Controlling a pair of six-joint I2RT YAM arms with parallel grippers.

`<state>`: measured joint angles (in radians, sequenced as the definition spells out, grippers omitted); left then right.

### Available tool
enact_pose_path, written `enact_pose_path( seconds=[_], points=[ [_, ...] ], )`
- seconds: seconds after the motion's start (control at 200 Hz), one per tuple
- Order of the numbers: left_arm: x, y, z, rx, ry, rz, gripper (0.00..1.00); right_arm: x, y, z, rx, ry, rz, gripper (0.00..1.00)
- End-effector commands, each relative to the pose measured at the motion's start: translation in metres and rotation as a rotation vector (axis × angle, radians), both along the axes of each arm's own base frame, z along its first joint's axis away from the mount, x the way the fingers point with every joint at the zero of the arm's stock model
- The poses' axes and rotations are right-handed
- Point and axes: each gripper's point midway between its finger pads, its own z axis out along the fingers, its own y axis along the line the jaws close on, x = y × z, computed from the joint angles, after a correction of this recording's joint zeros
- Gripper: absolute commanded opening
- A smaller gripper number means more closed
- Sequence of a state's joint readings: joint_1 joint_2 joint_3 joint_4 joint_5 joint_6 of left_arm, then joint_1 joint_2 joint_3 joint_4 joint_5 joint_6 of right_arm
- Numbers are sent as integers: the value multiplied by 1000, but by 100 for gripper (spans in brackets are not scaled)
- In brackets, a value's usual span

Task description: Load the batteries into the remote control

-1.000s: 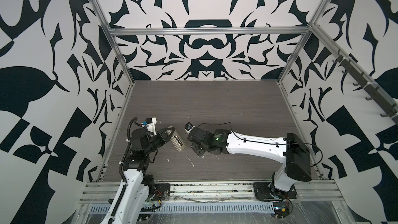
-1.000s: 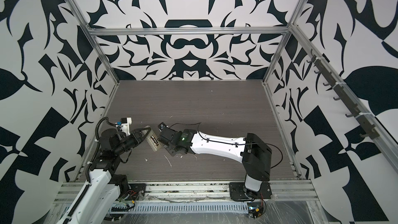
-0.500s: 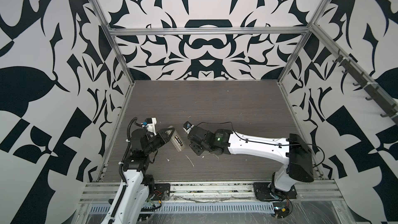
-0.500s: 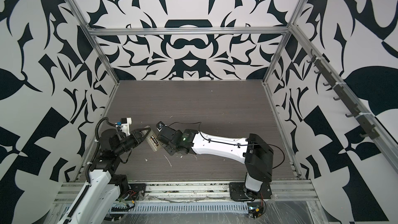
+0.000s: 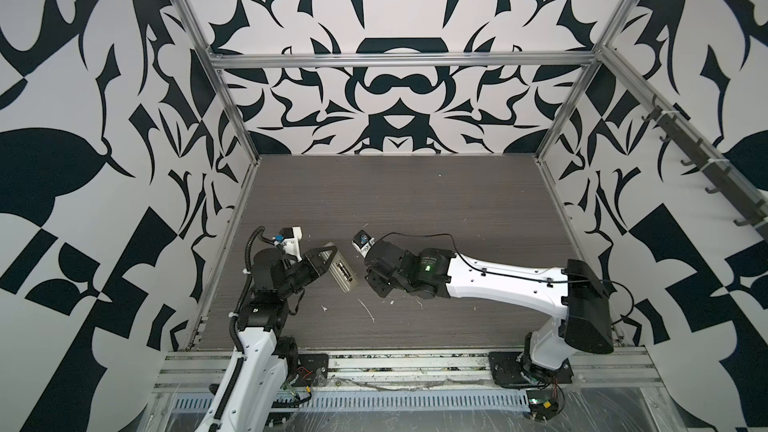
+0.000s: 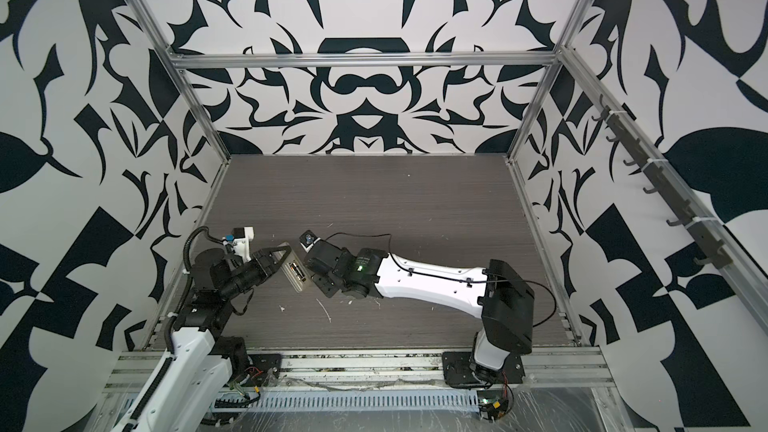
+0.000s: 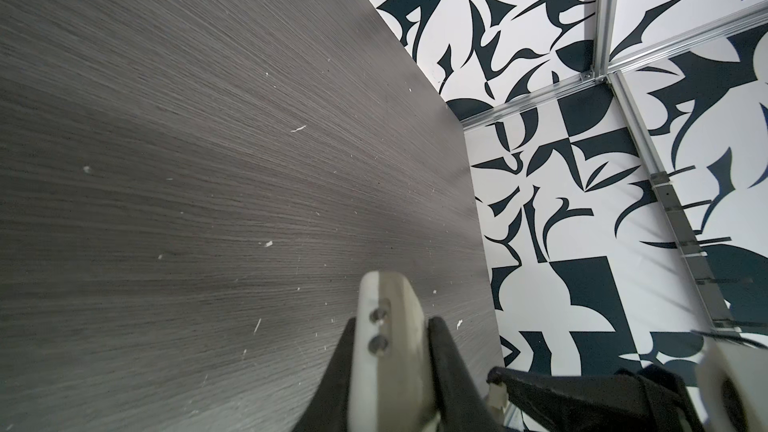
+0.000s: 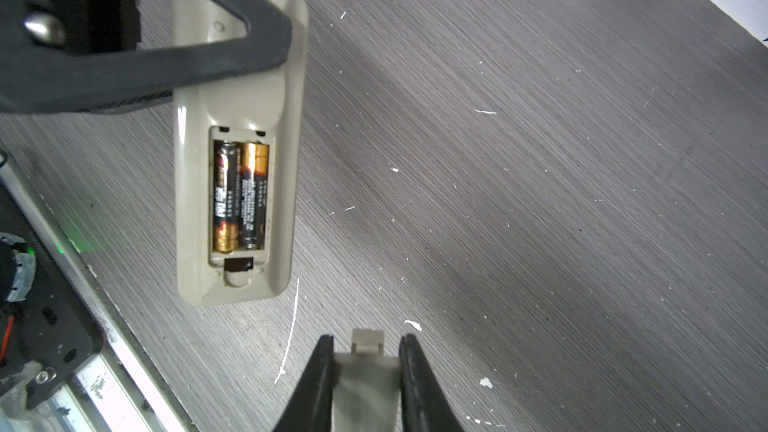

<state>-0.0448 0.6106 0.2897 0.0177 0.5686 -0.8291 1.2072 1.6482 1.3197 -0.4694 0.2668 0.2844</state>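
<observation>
Left end effector (image 7: pixel 392 326) grips remote (image 8: pixel 189 201), right (image 8: pixel 365 342) cover (image 8: pixel 365 392).

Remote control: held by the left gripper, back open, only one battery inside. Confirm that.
Not right: two batteries lie side by side inside the remote control, as the right wrist view shows. The left gripper does hold it, back open.

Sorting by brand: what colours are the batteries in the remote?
The batteries are black with copper-gold ends; right wrist view.
</observation>
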Motion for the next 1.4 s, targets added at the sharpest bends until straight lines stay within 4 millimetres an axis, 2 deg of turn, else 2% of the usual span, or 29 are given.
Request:
enact_pose_path(
  seconds=[0.0, 0.665, 1.095, 1.395],
  points=[
    [1, 0, 10, 4, -34, -4, 0, -1, 1, 16, 41, -33, 9, 8],
    [1, 0, 12, 4, -39, -7, 0, 0, 2, 37, 98, -60, 12, 6],
    [1, 0, 12, 3, -42, -5, 0, 0, 2, 44, 115, -71, 18, 4],
    [1, 0, 17, 3, -65, -4, 0, -1, 10, 50, 141, -84, 48, 3]
  ],
)
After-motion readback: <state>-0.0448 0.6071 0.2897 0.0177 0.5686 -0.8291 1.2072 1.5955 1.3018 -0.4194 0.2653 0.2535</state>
